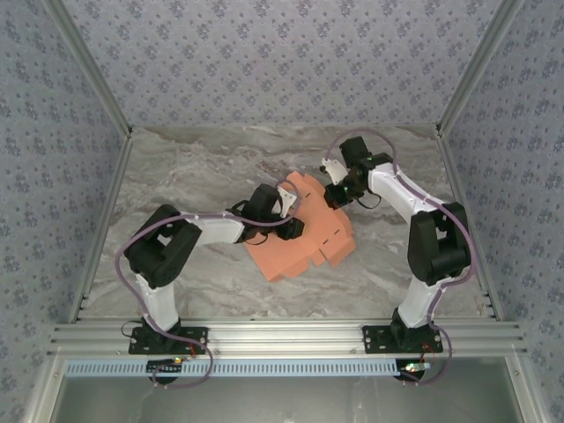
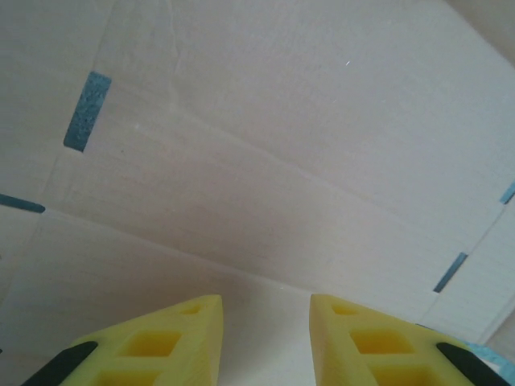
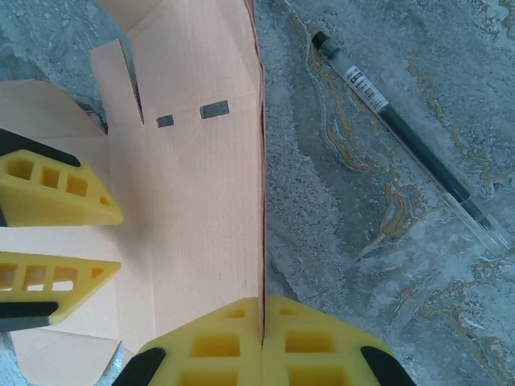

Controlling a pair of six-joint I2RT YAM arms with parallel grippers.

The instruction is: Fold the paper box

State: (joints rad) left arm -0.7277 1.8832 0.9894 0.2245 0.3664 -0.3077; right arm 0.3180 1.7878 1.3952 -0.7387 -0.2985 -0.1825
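Observation:
The paper box [image 1: 304, 231] is a flat salmon-orange die-cut sheet with flaps and slots, lying mid-table. My right gripper [image 1: 333, 196] is at the sheet's far right edge. In the right wrist view the right gripper [image 3: 262, 310] is shut on the thin raised edge of the paper box [image 3: 193, 177]. My left gripper [image 1: 287, 208] is over the sheet's middle. From the left wrist, the left gripper [image 2: 265, 310] is open just above the pale card [image 2: 265, 161], with nothing between its fingers. The left gripper's yellow fingers [image 3: 56, 193] also appear over the card in the right wrist view.
A clear pen with a black cap [image 3: 402, 133] lies on the marble table [image 3: 386, 265] to the right of the sheet's edge. Patterned walls [image 1: 79, 132] close in the table at the left, back and right.

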